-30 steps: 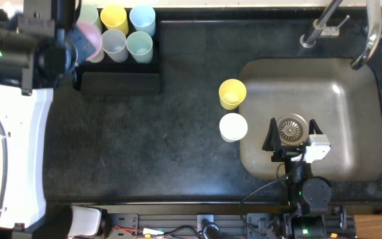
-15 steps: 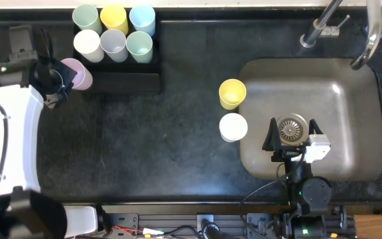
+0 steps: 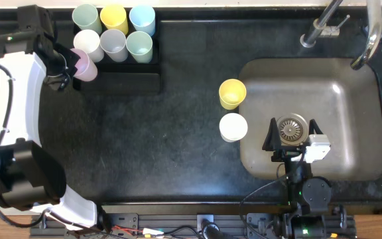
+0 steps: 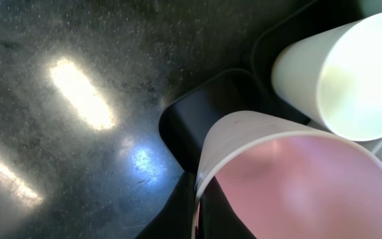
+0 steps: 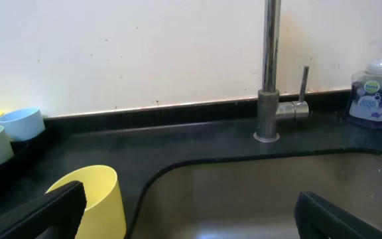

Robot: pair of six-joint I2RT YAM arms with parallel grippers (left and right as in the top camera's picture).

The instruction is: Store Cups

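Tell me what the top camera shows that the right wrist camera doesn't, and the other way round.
Top view only: the pink cup held in the left gripper, the white cup beside the sink, and the drain. Right wrist view only: the pale wall rising behind the tap. Both: the yellow cup, the tap, the sink and the light blue cup.

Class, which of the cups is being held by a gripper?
The pink cup, held by the left gripper at the rack's left end. Six cups stand in it; a yellow cup and white cup stand by the sink.
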